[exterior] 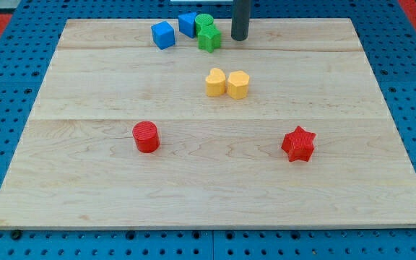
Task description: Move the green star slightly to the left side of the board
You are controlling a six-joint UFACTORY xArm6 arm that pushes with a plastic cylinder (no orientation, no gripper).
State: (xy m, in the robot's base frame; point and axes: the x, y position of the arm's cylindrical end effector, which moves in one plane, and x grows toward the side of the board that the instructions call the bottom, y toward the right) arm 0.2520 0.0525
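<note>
The green star (209, 38) lies near the view's top edge of the wooden board (85, 180), a little left of centre. It touches a green round block (204, 22) just above it. My tip (239, 37) is on the board just to the right of the green star, a small gap apart from it. The rod rises out of the view's top.
Two blue blocks (162, 35) (187, 23) sit left of the green pair. A yellow heart (215, 82) and a yellow hexagon (237, 84) touch at centre. A red cylinder (146, 136) lies lower left, a red star (298, 144) lower right.
</note>
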